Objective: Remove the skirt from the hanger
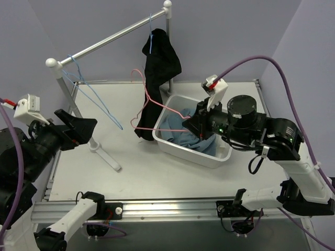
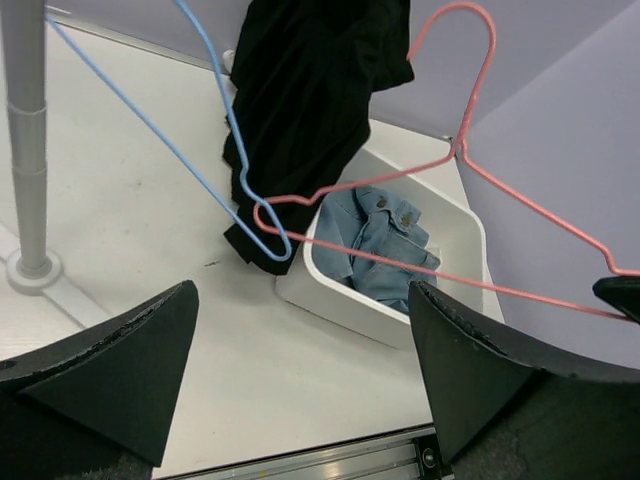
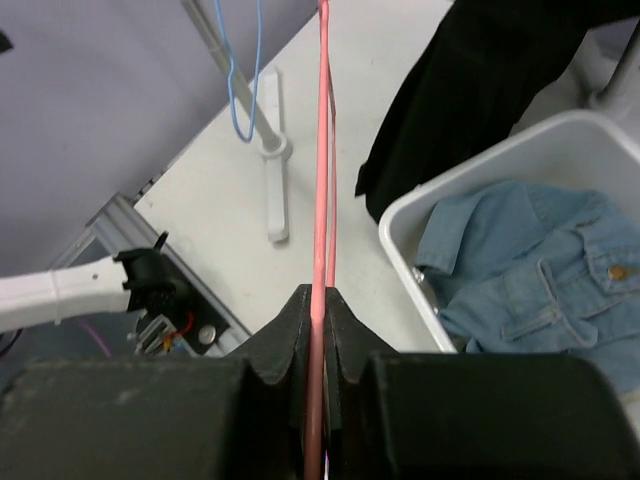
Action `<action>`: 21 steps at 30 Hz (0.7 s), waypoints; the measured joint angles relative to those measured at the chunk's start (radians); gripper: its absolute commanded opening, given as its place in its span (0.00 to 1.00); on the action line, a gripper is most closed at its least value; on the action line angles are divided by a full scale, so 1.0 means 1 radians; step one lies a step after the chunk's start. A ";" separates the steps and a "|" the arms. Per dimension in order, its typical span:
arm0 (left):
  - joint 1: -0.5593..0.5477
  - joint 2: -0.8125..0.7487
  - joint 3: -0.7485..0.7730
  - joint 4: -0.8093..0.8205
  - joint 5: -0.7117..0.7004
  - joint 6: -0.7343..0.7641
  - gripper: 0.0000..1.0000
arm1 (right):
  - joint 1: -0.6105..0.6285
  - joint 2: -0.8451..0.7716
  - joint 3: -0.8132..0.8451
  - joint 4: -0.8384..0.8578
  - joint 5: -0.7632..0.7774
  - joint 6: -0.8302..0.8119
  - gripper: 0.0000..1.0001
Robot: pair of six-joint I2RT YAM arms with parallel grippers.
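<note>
While the black pleated skirt (image 1: 161,57) hangs bunched on its light-blue hanger (image 1: 151,39) from the rack rail (image 1: 110,34) near the worktop's far edge, its lower end reaches down beside the white tub (image 1: 183,151). Over the tub's denim garment (image 1: 175,124), the right gripper (image 3: 315,300) has its jaws pinched tight on the pink hanger (image 3: 322,150). The left gripper (image 1: 84,130), at the worktop's left edge, is spread wide, holding nothing. A second light-blue hanger (image 2: 234,125) hangs empty.

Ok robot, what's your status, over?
Left gripper open, empty. Right gripper shut on thin pink wire hanger. Black pleated fabric skirt on light-blue wire hanger, on rail. Pink hanger close by skirt.
</note>
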 measured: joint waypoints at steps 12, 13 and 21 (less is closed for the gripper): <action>0.000 -0.140 -0.172 -0.065 -0.052 -0.060 0.94 | 0.000 0.252 0.137 0.302 0.115 -0.174 0.00; 0.000 -0.146 -0.192 -0.069 -0.049 -0.063 0.94 | 0.000 0.280 0.166 0.320 0.118 -0.186 0.00; 0.000 -0.170 -0.248 -0.083 -0.022 -0.084 0.94 | 0.000 0.425 0.293 0.411 0.132 -0.245 0.00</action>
